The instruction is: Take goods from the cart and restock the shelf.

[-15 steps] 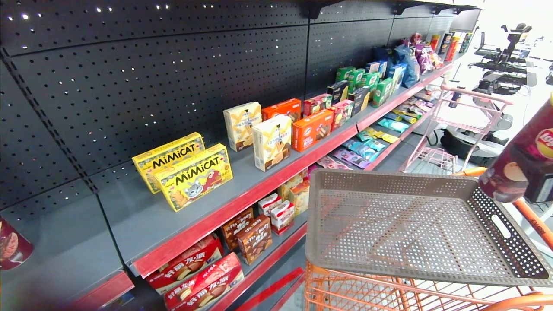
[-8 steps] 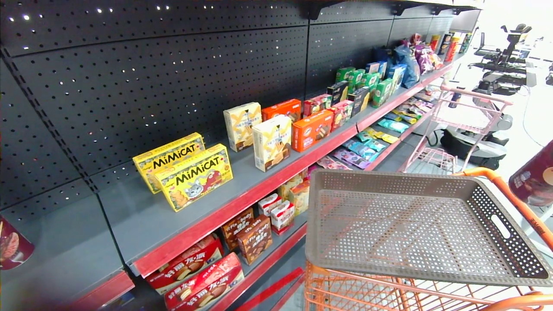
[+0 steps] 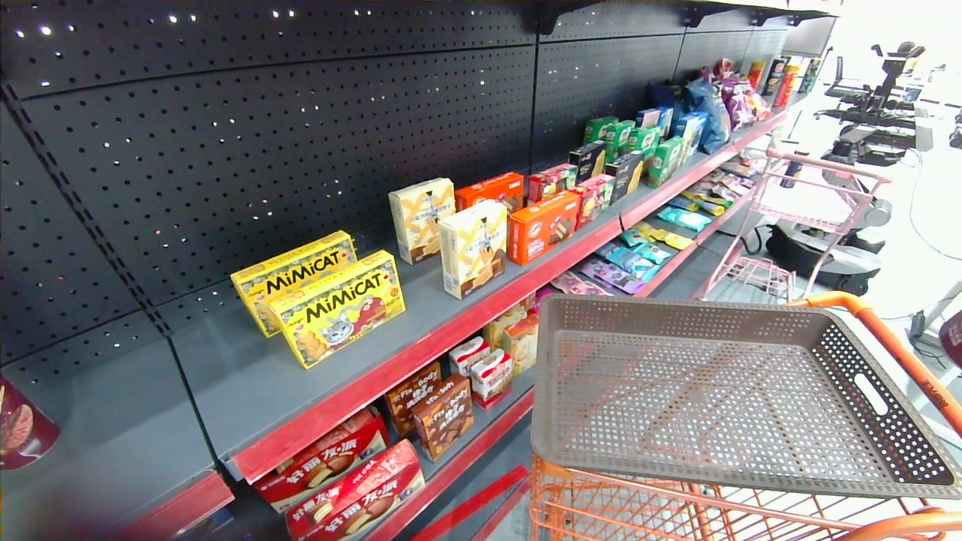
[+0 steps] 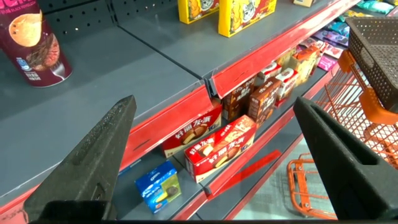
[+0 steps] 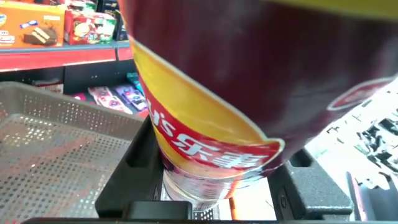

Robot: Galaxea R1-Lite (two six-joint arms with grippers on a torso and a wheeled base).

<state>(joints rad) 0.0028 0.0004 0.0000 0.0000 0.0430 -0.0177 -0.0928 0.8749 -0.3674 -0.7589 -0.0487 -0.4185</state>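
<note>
At the robot's far right, beside the orange cart (image 3: 887, 330), the right claw (image 5: 211, 183) is clamped on a maroon chips can (image 5: 249, 81). In the head view a sliver of that can (image 3: 956, 338) shows at the right edge, level with the grey tray (image 3: 676, 391) on top of the cart.

The coming move turns on one relation. The shelf (image 3: 225, 368) lies forward and to the left of the held can, with the tray between them. The bare grey stretch left of the yellow boxes (image 3: 338, 308) looks like the likely landing place, so the right arm probably has to carry the can across the tray.

From the right wrist view, the can's long axis seems to run crosswise to the claw's fingers, one end passing close by the camera. Its exact tilt cannot be told. It will likely need turning upright before it is set down.

The left claw (image 4: 214, 106) hangs in front of the shelf's left end with its fingers (image 4: 93, 162) wide apart and holding nothing. A second chips can (image 4: 34, 43) stands upright on the shelf just beyond it, at the far left in the head view (image 3: 19, 424). The left arm is the nearer one to that spot, but its claw is empty.
</note>
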